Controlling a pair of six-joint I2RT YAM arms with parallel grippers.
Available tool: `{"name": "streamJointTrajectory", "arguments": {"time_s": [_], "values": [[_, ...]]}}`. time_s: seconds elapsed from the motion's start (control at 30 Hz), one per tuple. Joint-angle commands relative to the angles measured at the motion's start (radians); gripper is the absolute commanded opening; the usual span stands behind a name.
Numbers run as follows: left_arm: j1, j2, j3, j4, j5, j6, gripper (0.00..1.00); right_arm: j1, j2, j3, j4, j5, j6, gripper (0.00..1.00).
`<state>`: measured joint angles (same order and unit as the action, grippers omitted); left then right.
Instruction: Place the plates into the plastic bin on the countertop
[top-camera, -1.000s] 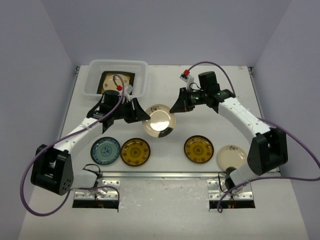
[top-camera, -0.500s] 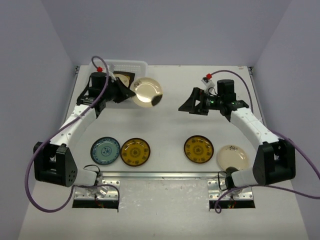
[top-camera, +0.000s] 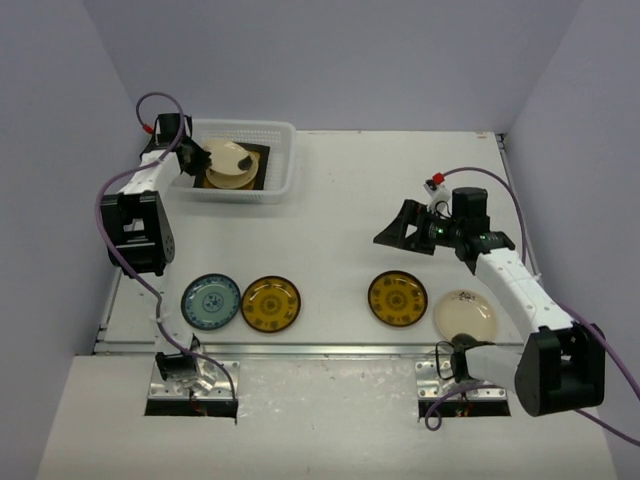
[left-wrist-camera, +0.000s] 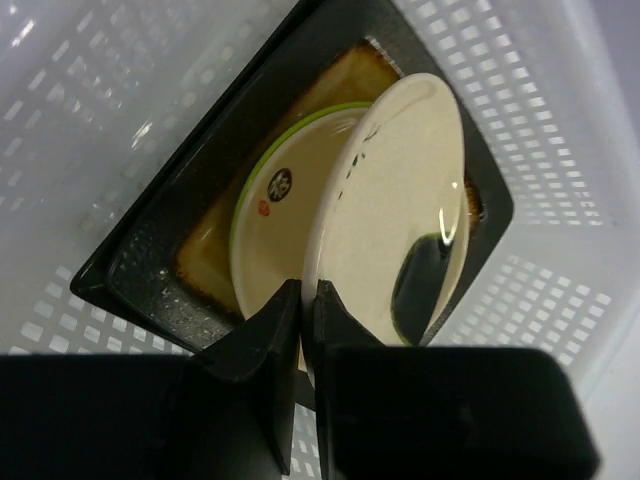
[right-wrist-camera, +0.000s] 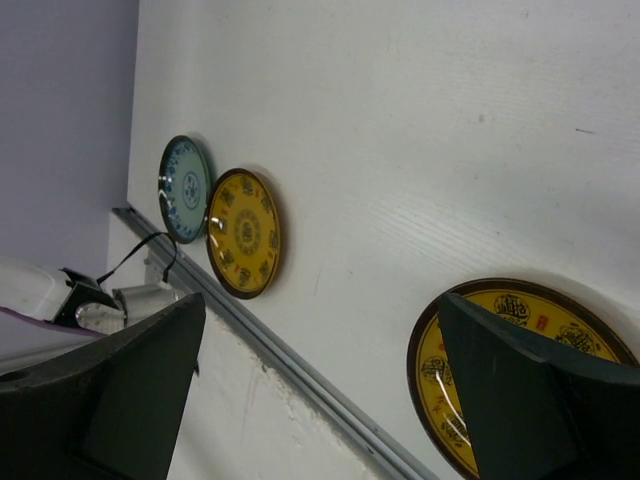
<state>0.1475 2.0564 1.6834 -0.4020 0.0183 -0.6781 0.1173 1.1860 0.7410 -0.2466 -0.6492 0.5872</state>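
My left gripper (top-camera: 196, 158) (left-wrist-camera: 305, 300) is shut on the rim of a cream plate (left-wrist-camera: 390, 220) and holds it tilted inside the plastic bin (top-camera: 280, 155) (left-wrist-camera: 560, 90). Under it lie a lime-green rimmed plate (left-wrist-camera: 275, 215) and a dark-rimmed square plate with an amber centre (left-wrist-camera: 150, 275). My right gripper (top-camera: 400, 232) (right-wrist-camera: 320, 390) is open and empty above the countertop (top-camera: 330, 240). On the countertop near the front lie a blue patterned plate (top-camera: 210, 301) (right-wrist-camera: 186, 187), two yellow-brown patterned plates (top-camera: 270, 303) (top-camera: 397, 298) (right-wrist-camera: 245, 232) (right-wrist-camera: 450, 380), and a cream plate (top-camera: 464, 315).
A metal rail (top-camera: 300, 349) (right-wrist-camera: 300, 365) runs along the table's front edge. Grey walls close in the left, back and right sides. Cables hang from both arms.
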Motion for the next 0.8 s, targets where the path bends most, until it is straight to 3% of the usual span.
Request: {"name": "streamJointTrajectory", "arguments": {"time_s": [0.0,0.07,0.1,0.17,0.2,0.23,0.47,0.63,0.77], "values": [[0.009,-0.012,0.092,-0.024,0.019,0.021,0.15,-0.008,-0.056,0.016,-0.016,0.06,-0.058,0.99],[0.008,-0.016,0.082,-0.017,0.046,0.022,0.28,-0.008,-0.056,0.024,-0.029,0.072,-0.068,0.99],[0.007,-0.025,0.068,-0.017,0.053,0.024,0.48,-0.008,-0.054,0.032,-0.04,0.088,-0.074,0.99],[0.006,-0.041,0.051,-0.018,0.063,0.029,0.68,-0.008,-0.038,0.046,-0.063,0.118,-0.091,0.99],[0.005,-0.065,0.029,-0.016,0.063,0.035,0.92,-0.008,-0.027,0.058,-0.087,0.151,-0.101,0.99],[0.001,-0.083,0.02,-0.014,0.064,0.045,1.0,-0.008,-0.02,0.065,-0.107,0.178,-0.106,0.99],[-0.093,-0.184,0.061,-0.085,0.025,0.146,1.0,-0.008,-0.035,0.092,-0.162,0.302,-0.1,0.99],[-0.306,-0.389,-0.155,0.065,0.122,0.166,1.0,-0.008,-0.158,0.104,-0.203,0.428,-0.057,0.99],[-0.438,-0.413,-0.294,0.207,0.265,0.138,1.0,-0.008,-0.273,0.089,-0.225,0.533,-0.031,0.99]]}}
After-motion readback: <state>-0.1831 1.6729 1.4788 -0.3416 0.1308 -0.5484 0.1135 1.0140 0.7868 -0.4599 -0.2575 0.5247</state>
